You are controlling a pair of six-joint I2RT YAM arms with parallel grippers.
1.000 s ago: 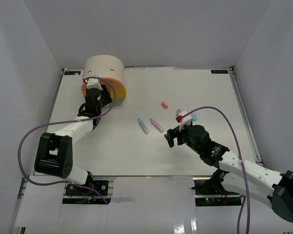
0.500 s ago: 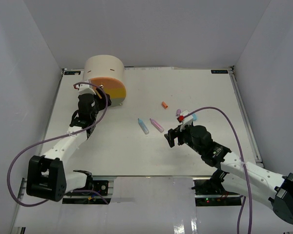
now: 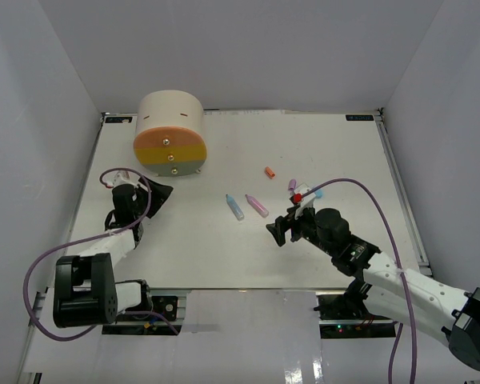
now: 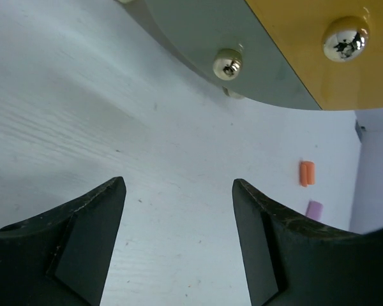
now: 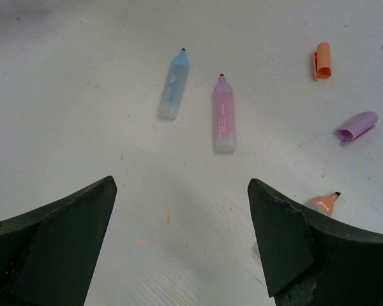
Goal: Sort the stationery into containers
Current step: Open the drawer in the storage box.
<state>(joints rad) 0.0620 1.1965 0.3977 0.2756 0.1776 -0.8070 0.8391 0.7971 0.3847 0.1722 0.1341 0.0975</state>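
The table (image 3: 344,152) carries the beige cabinet (image 3: 170,112) at far left, its orange, yellow and grey-green drawers stacked with their fronts flush. The left gripper (image 4: 179,185), near and left of the cabinet, has its jaws spread with nothing between them. The right gripper (image 5: 180,185), near right, is likewise spread and empty. Just beyond it, at mid-table, the blue marker (image 5: 171,86) and pink marker (image 5: 223,115) lie side by side. To their right lie a purple cap (image 5: 356,125) and an orange cap (image 5: 323,60).
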